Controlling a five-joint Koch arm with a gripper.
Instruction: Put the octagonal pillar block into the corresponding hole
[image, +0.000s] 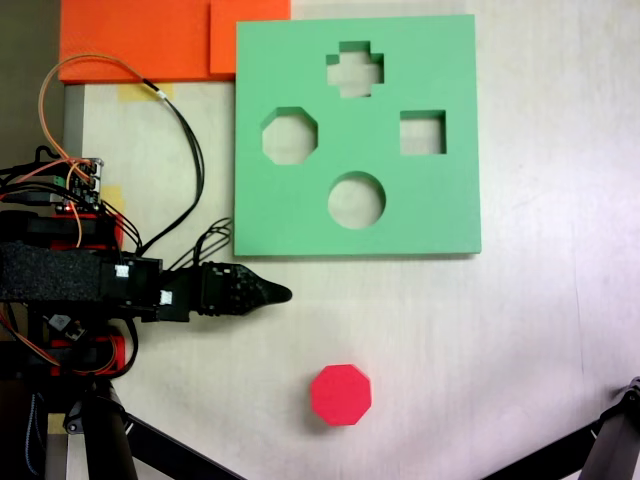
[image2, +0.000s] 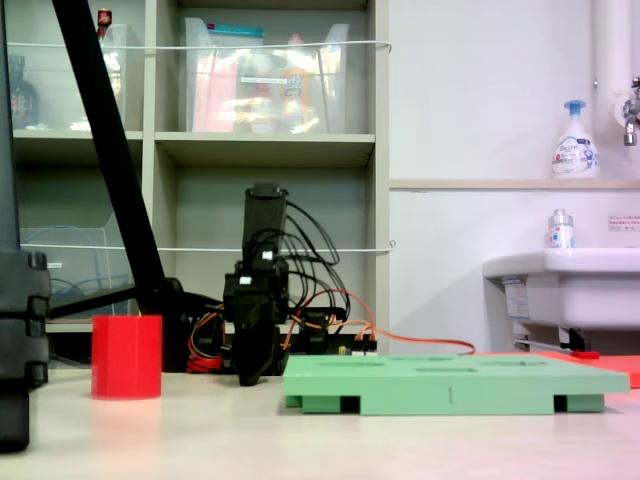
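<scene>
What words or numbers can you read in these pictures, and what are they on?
Only a "1" can be read, on the green board's side edge.
Pump bottle on the ledge: its label print is too blurred.
Small bottle on the sink: too small.
Sticker on the sink's front: too small.
Wall sign: too blurred.

Pale shelving (image2: 270, 150) stands left of a white wall-mounted sink (image2: 565, 285).

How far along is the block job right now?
Nothing is done yet. The red octagonal block stands on the table, apart from the green board, and its octagonal hole is empty. The end effector holds nothing. Grasping, carrying and inserting remain.
</scene>
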